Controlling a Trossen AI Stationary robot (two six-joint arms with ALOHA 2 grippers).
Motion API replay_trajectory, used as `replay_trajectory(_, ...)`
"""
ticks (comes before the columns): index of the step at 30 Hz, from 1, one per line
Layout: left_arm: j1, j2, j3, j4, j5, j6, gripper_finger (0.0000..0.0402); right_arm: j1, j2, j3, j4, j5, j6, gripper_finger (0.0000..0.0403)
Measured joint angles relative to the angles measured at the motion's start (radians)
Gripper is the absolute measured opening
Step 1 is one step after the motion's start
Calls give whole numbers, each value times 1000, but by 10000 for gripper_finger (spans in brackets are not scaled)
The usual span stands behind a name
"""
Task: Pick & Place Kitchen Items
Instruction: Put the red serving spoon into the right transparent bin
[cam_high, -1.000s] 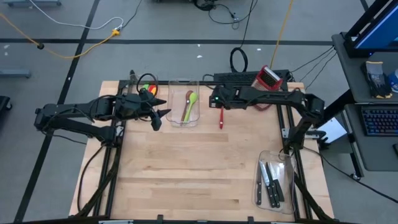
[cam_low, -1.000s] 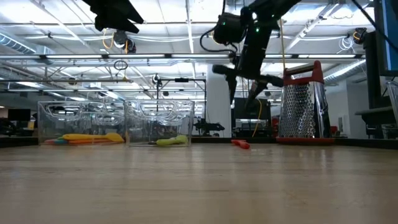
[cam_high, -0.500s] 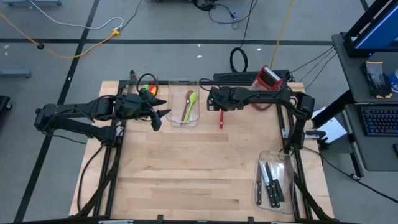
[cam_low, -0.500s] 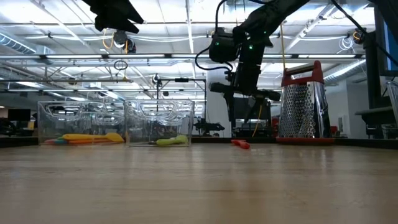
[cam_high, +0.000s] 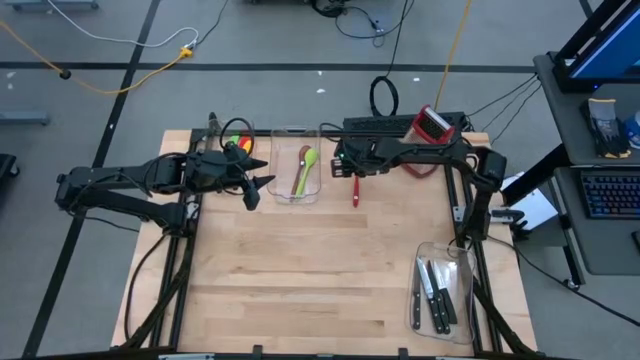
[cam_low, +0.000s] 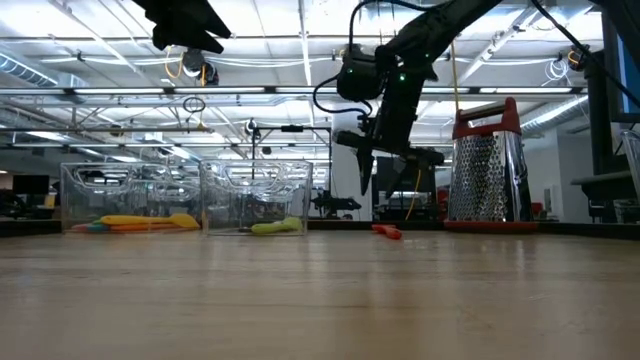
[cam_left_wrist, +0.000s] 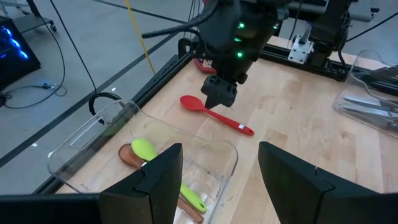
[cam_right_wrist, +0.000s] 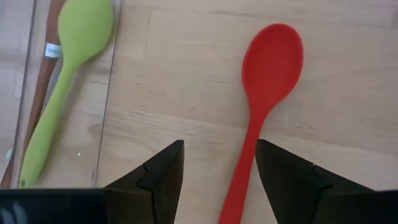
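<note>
A red spoon lies flat on the table right of a clear bin; it also shows in the right wrist view and the low view. The bin holds a green spoon and a wooden spoon. My right gripper hangs open above the red spoon's bowl end, pointing down, touching nothing; the spoon's handle runs just inside one finger in the right wrist view. My left gripper waits open left of the bin, above the table.
A second clear bin with coloured utensils stands at the far left. The red-and-silver box grater stands at the far right. A clear bin with black-handled knives lies near the front right. Bare wood fills the table's middle.
My right gripper has gone a little toward the table's left edge and down, closer to the red spoon's bowl end, and stays open. The spoon has not moved.
</note>
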Motion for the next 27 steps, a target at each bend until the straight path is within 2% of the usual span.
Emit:
replay_trajectory(8, 0, 0, 0, 0, 0, -1, 214, -35, 0, -80, 106, -24, -16, 191)
replay_trajectory(19, 0, 0, 0, 0, 0, 4, 214, -37, 0, -137, 176, -23, -23, 156)
replay_trajectory(27, 0, 0, 0, 0, -1, 4, 214, -49, 0, -171, 200, -20, -24, 161)
